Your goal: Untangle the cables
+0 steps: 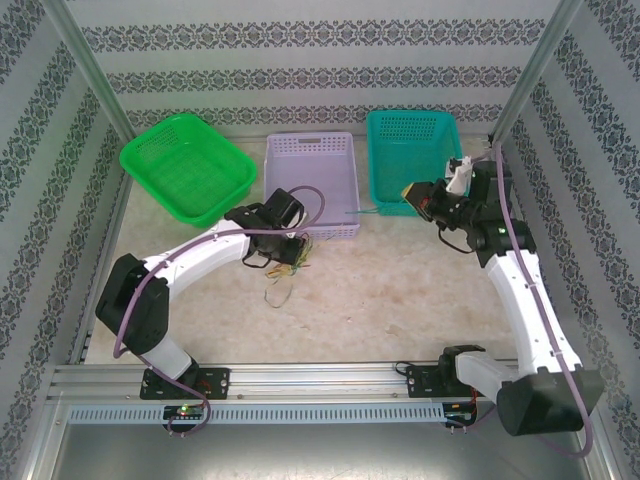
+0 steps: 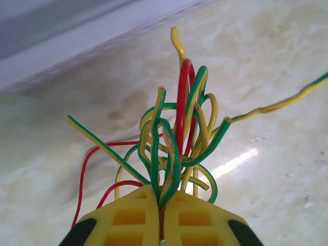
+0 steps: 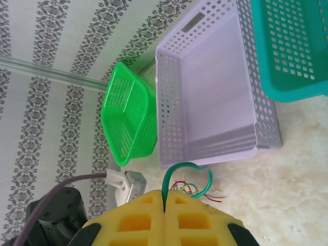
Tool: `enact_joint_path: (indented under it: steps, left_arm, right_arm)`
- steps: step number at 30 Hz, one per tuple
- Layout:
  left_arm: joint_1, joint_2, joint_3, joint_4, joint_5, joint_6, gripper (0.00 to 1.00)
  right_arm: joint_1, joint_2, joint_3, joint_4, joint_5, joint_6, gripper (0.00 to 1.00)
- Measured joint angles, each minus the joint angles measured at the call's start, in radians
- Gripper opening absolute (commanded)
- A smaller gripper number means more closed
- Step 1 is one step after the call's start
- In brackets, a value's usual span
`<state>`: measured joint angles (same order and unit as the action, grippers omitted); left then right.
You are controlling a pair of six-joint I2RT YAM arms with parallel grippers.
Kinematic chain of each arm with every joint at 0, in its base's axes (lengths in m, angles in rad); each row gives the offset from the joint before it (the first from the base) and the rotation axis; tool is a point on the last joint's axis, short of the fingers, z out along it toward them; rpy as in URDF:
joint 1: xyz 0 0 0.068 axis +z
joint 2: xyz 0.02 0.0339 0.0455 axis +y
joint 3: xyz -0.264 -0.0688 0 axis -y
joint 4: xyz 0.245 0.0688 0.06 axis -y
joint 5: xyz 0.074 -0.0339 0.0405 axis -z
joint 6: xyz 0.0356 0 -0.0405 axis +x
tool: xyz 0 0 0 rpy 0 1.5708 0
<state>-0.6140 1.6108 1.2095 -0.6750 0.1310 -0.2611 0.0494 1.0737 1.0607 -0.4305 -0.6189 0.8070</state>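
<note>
Left gripper (image 2: 160, 197) pinched shut on the cables (image 2: 174, 143), just before the purple basket (image 1: 355, 190); strands fan straight out from my fingertips. Right gripper (image 3: 165, 197) clamped on a green cable (image 3: 210, 179), which loops toward that basket.

Patterned striped wallpaper (image 1: 320, 60); pale, seemingly marbled tabletop (image 1: 400, 300)

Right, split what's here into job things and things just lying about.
Job:
- cable bundle, in the left tool
- green cable, in the right tool

Lying about:
- green basket
- purple basket
- teal basket
</note>
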Motion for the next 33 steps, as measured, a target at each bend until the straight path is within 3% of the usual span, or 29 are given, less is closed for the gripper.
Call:
enact_joint_path:
  steps: [7,12,17,22,25,33]
  left_arm:
    - [0.0,-0.003,0.096,-0.074,-0.05,-0.062,0.65]
    - [0.014,-0.001,0.299,-0.072,-0.003,-0.202,0.63]
    - [0.054,0.045,0.476,0.023,0.18,-0.554,0.63]
    - [0.058,0.097,0.468,0.166,0.294,-0.99,0.62]
    - [0.057,0.107,0.427,0.24,0.337,-1.183,0.6]
    - [0.025,0.108,0.338,0.341,0.394,-1.473,0.53]
  right_arm:
    - [0.112,-0.058,-0.133,0.077,0.063,-0.179,0.0]
    - [0.178,-0.076,-0.207,0.205,0.095,-0.321,0.0]
    - [0.246,-0.06,-0.221,0.328,0.132,-0.46,0.0]
    - [0.345,-0.036,-0.223,0.397,0.198,-0.6,0.0]
    - [0.4,-0.034,-0.235,0.424,0.252,-0.666,0.0]
    - [0.512,-0.031,-0.272,0.472,0.375,-0.784,0.0]
